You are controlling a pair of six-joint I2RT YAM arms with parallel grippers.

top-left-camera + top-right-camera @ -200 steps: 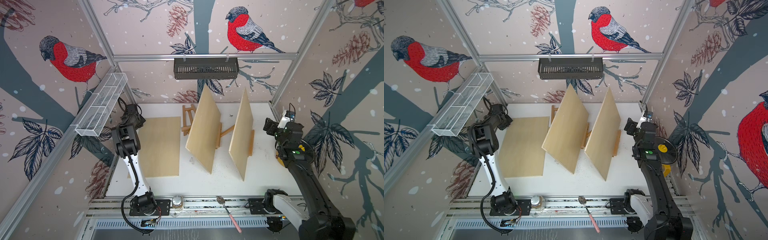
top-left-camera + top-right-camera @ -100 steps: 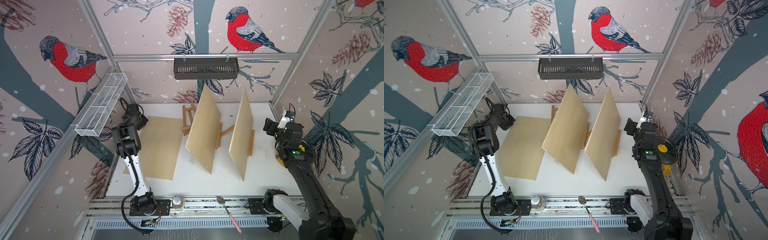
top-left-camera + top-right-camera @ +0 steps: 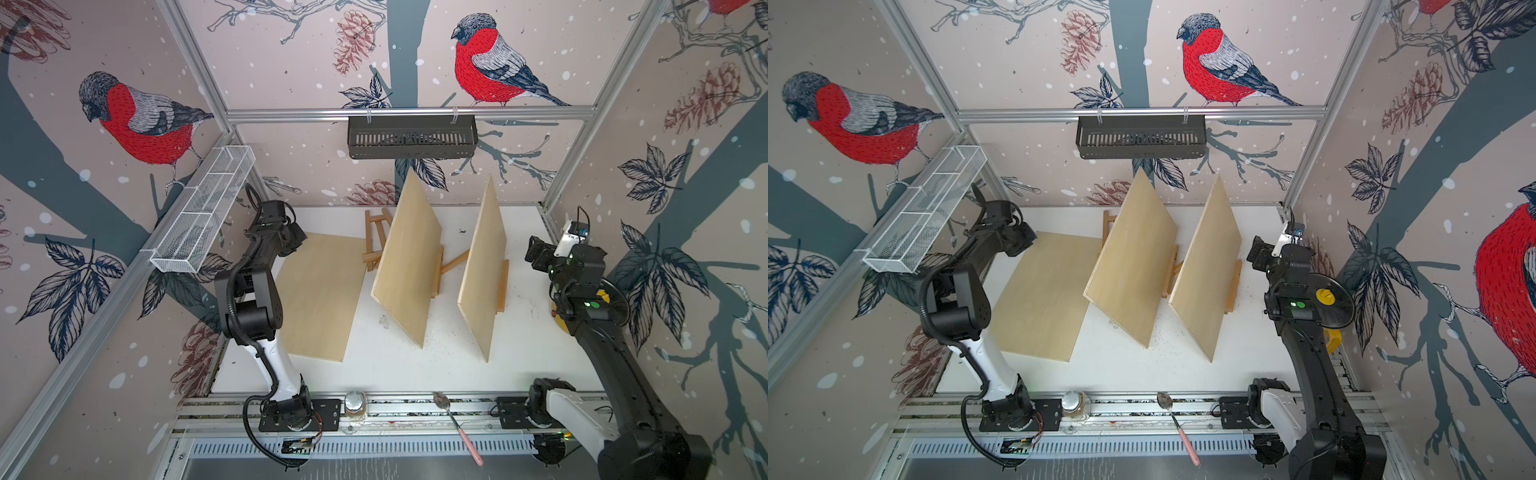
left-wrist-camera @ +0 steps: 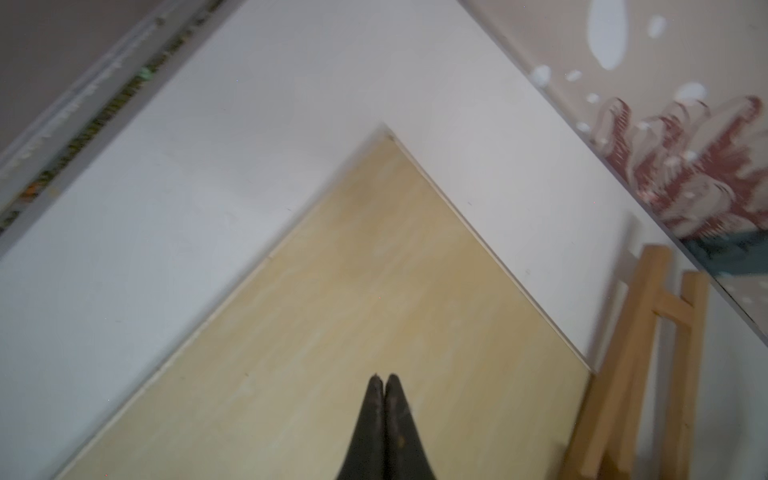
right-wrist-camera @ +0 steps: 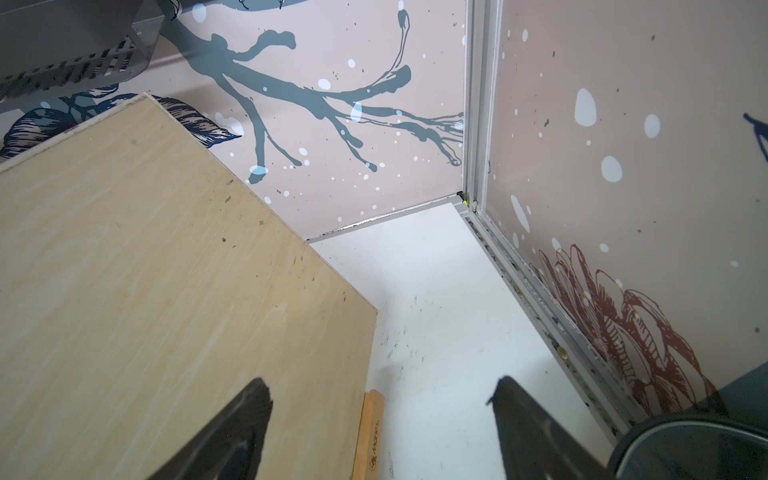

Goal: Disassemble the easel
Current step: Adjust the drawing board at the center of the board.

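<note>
On the white surface (image 3: 395, 365), a plywood board (image 3: 322, 297) lies flat toward the left side, skewed so that its far corner points toward the back wall. Just beside that far corner is a bare wooden easel frame (image 3: 374, 237), partly hidden behind a second board (image 3: 409, 259) that stands tilted near the middle. A third board (image 3: 482, 266) stands tilted further right, well apart from the second, its lower edge resting on a wooden ledge (image 3: 503, 284). A wooden strut (image 3: 455, 262) shows in the gap between the two standing boards. The left end effector (image 4: 385, 379) is closed, its two tips pressed together with nothing between them. It sits over the flat board near that far corner, and the tips are clear of the wood. The right end effector (image 5: 381, 384) is wide open and empty, near the right edge of the third board and apart from it, with the ledge showing between its fingers in the right wrist view. A spoon (image 3: 457, 419) with a pink handle lies across the front rail.
</note>
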